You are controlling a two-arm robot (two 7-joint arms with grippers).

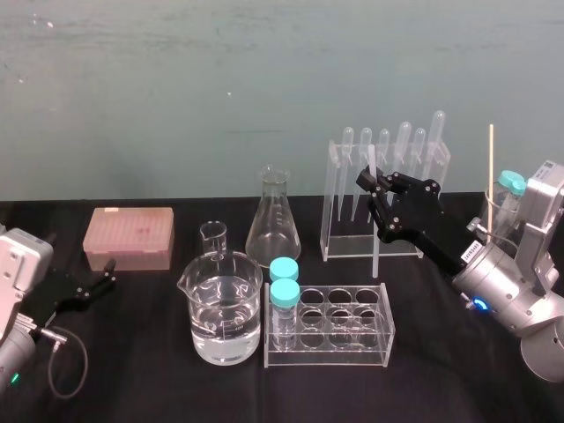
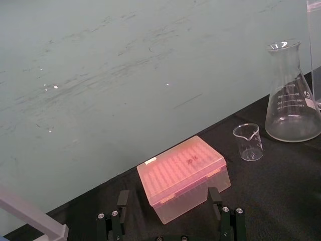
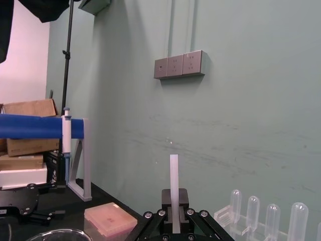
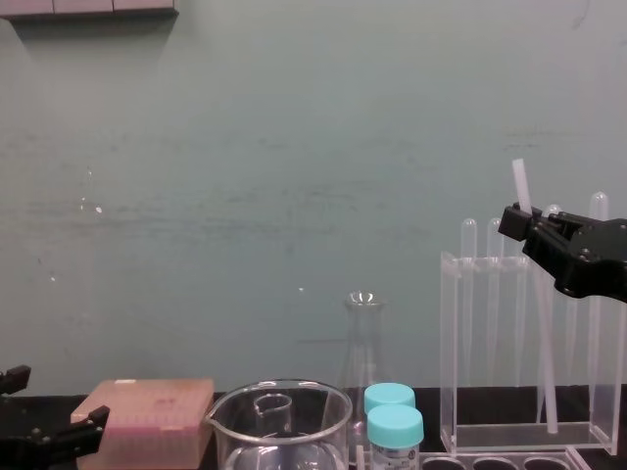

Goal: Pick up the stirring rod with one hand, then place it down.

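- The right gripper [image 1: 374, 187] is up on the right side of the table, just in front of the clear pipette rack [image 1: 330, 204], with its black fingers [image 4: 549, 240] clamped tight on the stirring rod [image 1: 376, 251].
- The grip sits high on the rod. A short white stub pokes up above the fingers, and the long part hangs below.
- The rod stands almost upright with a slight lean. Its lower end is down by the foot of the pipette rack, and whether it touches the black table [image 1: 441, 388] I cannot tell.
- From the chest view, the rod crosses in front of the rack's hanging pipettes.
- Over on the far left, the left gripper [image 1: 107, 273] is parked low beside the pink tip box [image 1: 129, 236], fingers spread wide and holding nothing.
- In the middle are the big beaker [image 1: 225, 308], the flask [image 1: 274, 220] and the tube rack [image 1: 352, 348], the first two well apart from the rod, the tube rack's back edge right by its lower end.
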